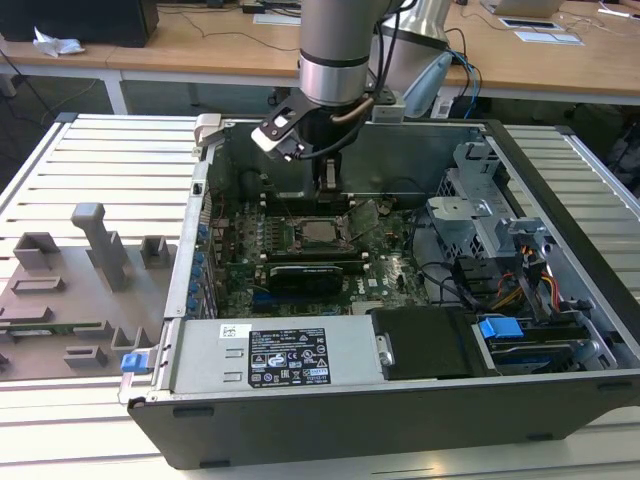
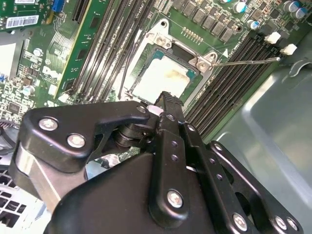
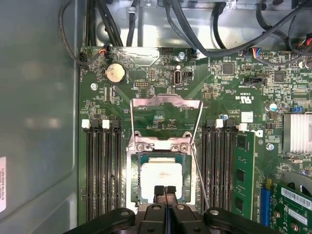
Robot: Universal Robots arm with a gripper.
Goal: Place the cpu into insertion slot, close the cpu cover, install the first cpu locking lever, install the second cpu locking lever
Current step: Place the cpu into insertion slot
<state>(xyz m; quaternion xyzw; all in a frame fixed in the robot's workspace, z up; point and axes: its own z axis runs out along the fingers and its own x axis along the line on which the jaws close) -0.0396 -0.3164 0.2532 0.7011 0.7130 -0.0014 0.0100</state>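
Note:
The cpu lies flat in the insertion slot, its pale silvery top showing in both wrist views, cpu. The cpu cover looks raised, standing up from its hinge at one side of the slot. A thin locking lever runs along one side of the slot, and a second lever sticks out over the memory slots. My gripper is shut with nothing in it, hovering over the edge of the cpu. In the exterior view the gripper hangs just above the slot.
Long black memory slots flank the socket on both sides. A coin battery and black cables lie beyond it. The case wall, a drive cage and a power supply surround the motherboard. Grey fixtures stand at the exterior view's left.

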